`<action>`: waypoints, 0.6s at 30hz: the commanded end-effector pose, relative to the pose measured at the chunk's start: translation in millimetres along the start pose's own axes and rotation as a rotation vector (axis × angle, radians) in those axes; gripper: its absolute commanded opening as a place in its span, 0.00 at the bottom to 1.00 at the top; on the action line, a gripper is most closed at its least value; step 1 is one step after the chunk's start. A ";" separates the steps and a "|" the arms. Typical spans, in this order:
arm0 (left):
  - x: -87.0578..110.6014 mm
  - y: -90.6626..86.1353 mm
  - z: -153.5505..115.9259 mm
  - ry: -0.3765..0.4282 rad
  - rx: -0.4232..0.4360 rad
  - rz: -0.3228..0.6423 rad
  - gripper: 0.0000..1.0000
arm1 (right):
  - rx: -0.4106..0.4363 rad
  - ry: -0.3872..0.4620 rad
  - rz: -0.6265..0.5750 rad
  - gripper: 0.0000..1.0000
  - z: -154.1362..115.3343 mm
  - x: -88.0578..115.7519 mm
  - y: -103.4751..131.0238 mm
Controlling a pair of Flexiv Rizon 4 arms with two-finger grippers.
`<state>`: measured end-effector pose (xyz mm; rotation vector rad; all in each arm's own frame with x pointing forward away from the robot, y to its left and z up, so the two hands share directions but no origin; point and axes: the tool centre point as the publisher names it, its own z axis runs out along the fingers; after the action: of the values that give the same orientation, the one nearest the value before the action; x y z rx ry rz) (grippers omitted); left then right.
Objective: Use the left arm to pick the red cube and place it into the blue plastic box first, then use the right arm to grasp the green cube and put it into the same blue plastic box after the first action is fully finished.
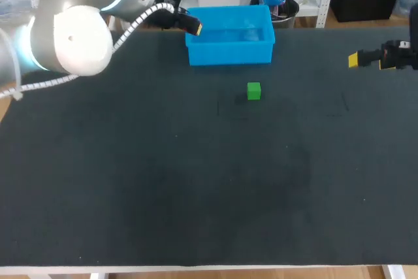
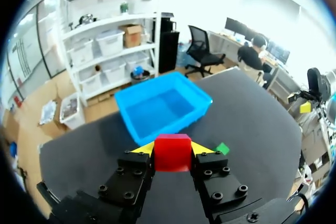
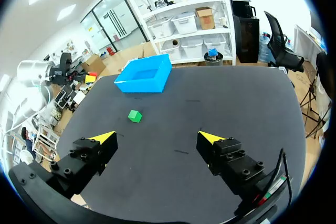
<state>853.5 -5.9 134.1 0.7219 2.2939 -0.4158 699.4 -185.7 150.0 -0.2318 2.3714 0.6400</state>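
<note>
My left gripper (image 2: 171, 149) is shut on the red cube (image 2: 172, 152), held in the air just short of the blue plastic box (image 2: 163, 107). From above, that gripper (image 1: 194, 27) hangs at the left rim of the box (image 1: 230, 51); the cube is hidden there. From the right wrist view, the left gripper (image 3: 89, 78) with the red cube (image 3: 92, 76) shows beside the box (image 3: 144, 74). The green cube (image 1: 254, 91) (image 2: 222, 148) (image 3: 135, 115) sits on the table in front of the box. My right gripper (image 3: 158, 139) is open and empty, at the table's right edge (image 1: 366, 59).
The dark table top (image 1: 196, 181) stretches wide in front of the green cube. My left arm's large white joint (image 1: 72, 37) and its cable cover the back left corner in the head view.
</note>
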 end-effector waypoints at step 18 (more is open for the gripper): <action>-36.5 21.3 63.8 -0.010 0.080 0.024 0.00 | 0.002 0.001 0.000 1.00 0.3 -0.2 0.3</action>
<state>912.2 -29.4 114.4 0.7723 2.2656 -0.4910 699.4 -185.7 150.0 -0.2319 2.3714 0.6400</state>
